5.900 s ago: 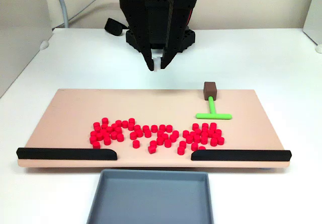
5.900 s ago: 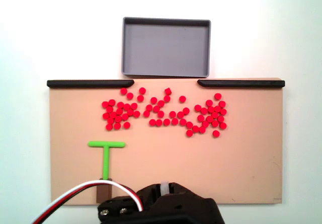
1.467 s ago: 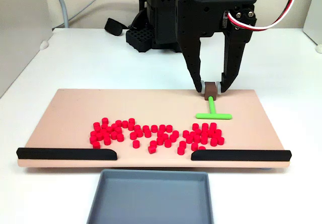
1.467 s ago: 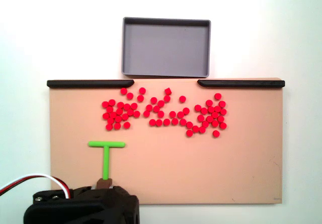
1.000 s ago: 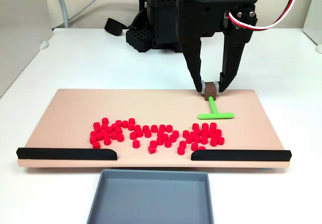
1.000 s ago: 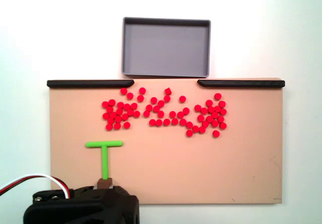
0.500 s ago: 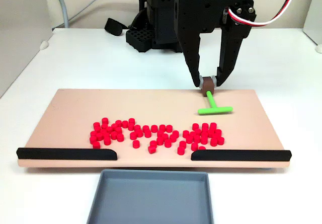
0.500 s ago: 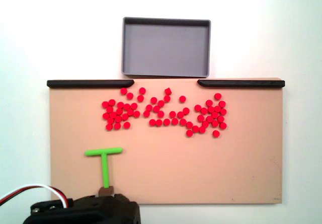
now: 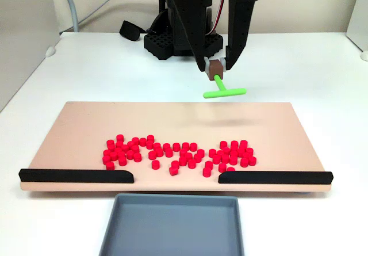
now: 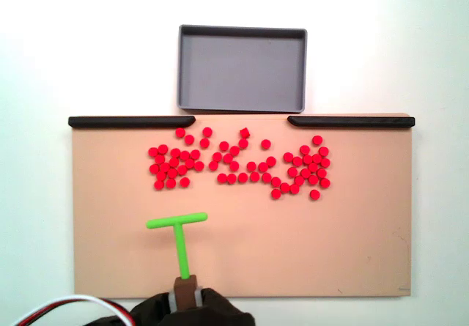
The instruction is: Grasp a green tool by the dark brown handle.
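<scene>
One tan board (image 9: 80, 123) on the white worktop (image 9: 98, 66). Two black bars (image 9: 76, 176) along its near edge in a fixed view. Red cylinders (image 9: 178, 155): several dozen in a loose band, exact count unclear. One grey tray (image 9: 172, 224). One green tool (image 9: 223, 91), lifted clear above the board's far edge, crossbar tilted. One hand (image 9: 215, 69), clamped on the dark brown handle (image 9: 215, 67).

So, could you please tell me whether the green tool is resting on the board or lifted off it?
Lifted. The hand is shut on the dark brown handle, and the green tool hangs clear above the board.
</scene>
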Controlling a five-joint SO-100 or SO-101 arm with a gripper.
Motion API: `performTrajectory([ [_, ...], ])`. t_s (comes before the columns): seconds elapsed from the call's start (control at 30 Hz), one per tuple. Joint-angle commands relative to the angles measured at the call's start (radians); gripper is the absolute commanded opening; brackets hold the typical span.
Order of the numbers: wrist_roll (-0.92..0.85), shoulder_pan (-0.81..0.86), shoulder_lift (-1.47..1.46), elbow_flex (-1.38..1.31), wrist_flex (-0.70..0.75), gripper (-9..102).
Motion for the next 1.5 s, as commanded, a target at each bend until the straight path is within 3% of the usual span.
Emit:
performTrajectory([
  [0.0,-0.034,0.038,-0.032,-0.133,0.077,0],
  [0.47,-0.230,0.216,-0.037,-0.133,0.074,0],
  [1.1,-0.044,0.190,-0.058,-0.133,0.058,0],
  [1.47,-0.063,0.179,-0.040,-0.132,0.058,0],
])
